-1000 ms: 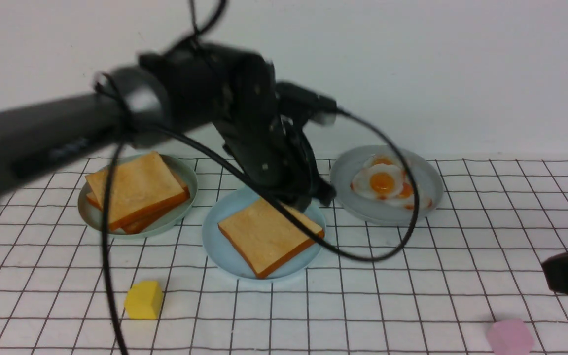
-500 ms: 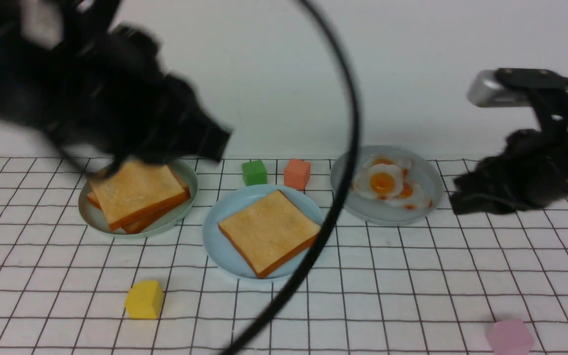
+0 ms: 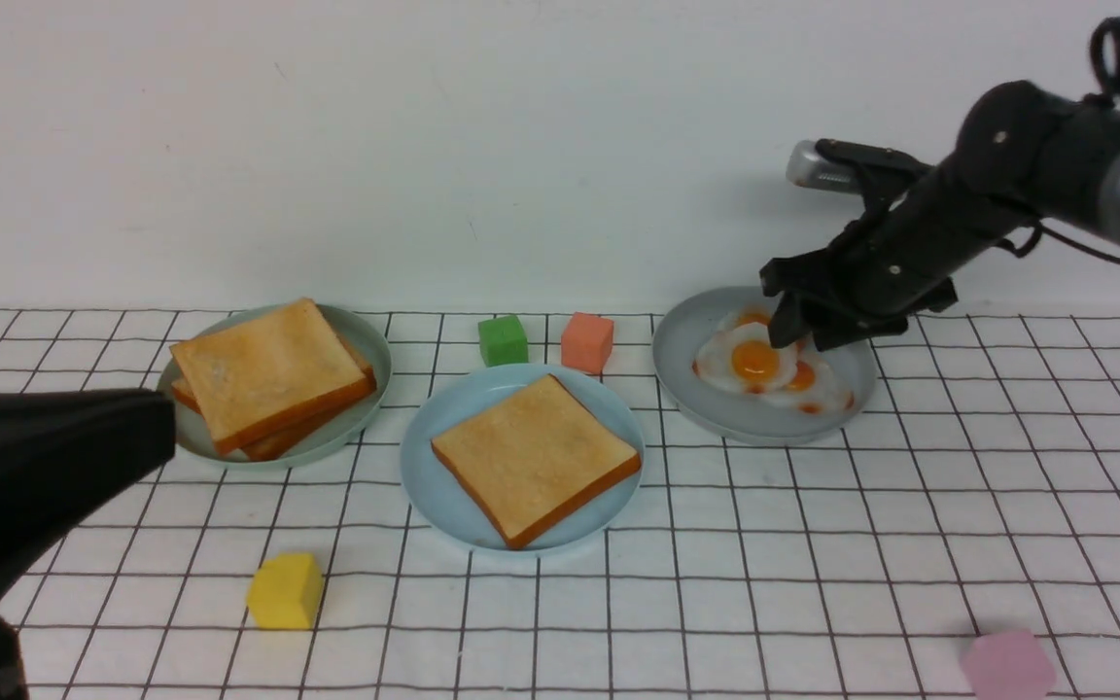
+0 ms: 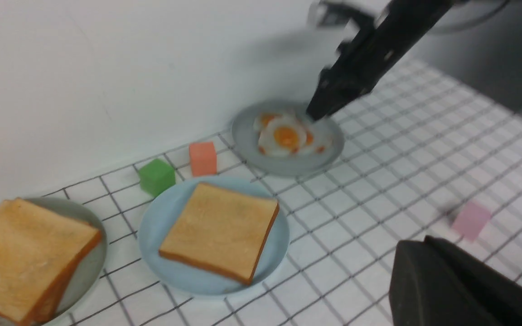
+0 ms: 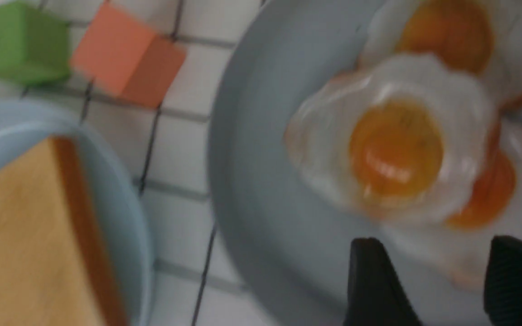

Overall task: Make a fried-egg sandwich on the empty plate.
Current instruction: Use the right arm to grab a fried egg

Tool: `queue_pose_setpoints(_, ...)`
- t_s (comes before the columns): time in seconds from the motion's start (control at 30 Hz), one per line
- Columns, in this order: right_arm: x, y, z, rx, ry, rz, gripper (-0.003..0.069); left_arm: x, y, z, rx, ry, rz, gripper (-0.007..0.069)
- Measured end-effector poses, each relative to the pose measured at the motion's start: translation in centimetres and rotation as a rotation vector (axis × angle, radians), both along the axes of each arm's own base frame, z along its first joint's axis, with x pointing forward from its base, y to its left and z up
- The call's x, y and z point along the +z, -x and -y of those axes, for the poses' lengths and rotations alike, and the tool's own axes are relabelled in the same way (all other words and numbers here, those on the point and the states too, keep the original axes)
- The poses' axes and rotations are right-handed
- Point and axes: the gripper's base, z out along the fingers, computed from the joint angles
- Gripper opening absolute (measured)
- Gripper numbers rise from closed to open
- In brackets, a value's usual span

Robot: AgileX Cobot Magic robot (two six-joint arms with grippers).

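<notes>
The large-yolked fried egg (image 3: 752,362) lies atop others on the grey plate (image 3: 764,424); above that plate, the right gripper (image 5: 437,276) gapes, empty. The left gripper is closed. Probably light, slick and bendy, the egg wants a gentle rim pinch.

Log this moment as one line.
right pincer: open, above grey plate | fried egg: on grey plate | light-blue plate: one toast slice | sandwich: unfinished

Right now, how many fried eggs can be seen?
3, all on the grey plate: the fried egg on top, overlapping two smaller-yolked eggs, one behind it toward the wall, one on its right. More could be hidden underneath.
</notes>
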Motion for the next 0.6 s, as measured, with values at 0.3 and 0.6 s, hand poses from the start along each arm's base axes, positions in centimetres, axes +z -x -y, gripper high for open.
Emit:
queue_pose_setpoints(0.3, -2.0, -4.1, 0.1, -0.008, 0.029, 0.046, 0.0364, -0.3, -0.6, 0.4, 0.012, 0.029, -0.024, -0.0013)
queue_pose_setpoints(0.6, -4.0, -4.7, 0.0, -0.015, 0.032, 0.030, 0.0364, -0.2, -0.7, 0.4, 0.013, 0.035, -0.018, -0.0013)
